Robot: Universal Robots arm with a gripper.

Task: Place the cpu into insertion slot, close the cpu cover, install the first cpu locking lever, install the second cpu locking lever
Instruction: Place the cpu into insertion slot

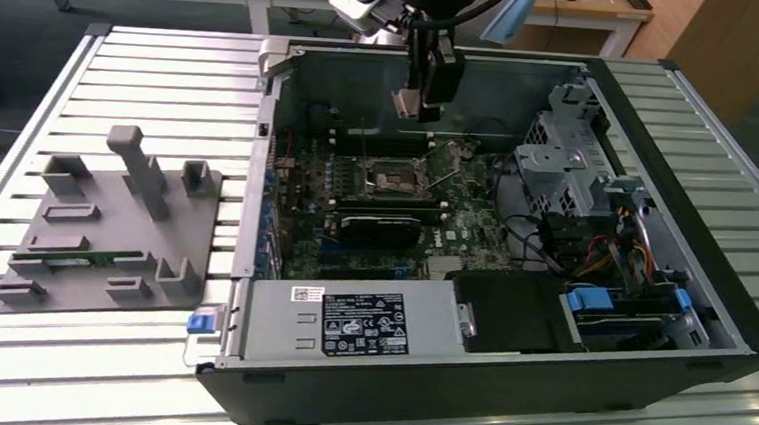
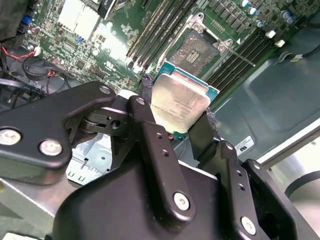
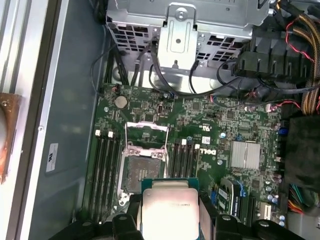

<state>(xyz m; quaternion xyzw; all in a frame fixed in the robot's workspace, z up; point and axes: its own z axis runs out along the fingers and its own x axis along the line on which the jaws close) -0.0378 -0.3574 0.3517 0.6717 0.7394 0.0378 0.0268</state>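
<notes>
Gripper (image 1: 421,100) of your arm hangs above the open black computer case (image 1: 474,400), over the green motherboard (image 1: 303,207). Its two black fingers (image 2: 204,131) pinch the cpu (image 2: 180,100), a small flat square chip with a pale silver-beige metal face and a teal-green edge, on two opposite sides. In both wrist views you see the chip held between them, clear of the board. The insertion slot (image 3: 140,172), a small square black socket with a dark centre and a metal rim, lies below the chip and a little apart from it, its centre bare. The cpu cover (image 3: 146,134), a thin silver square metal frame with a window, stands swung up from the socket on the side toward the grey metal drive cage (image 3: 180,30). Long narrow black memory slots (image 3: 105,170) run on both sides of the socket. In the exterior view a grey plastic fixture plate (image 1: 97,233) lies on the slatted metal table (image 1: 21,368), at the exterior view's left of the case.
</notes>
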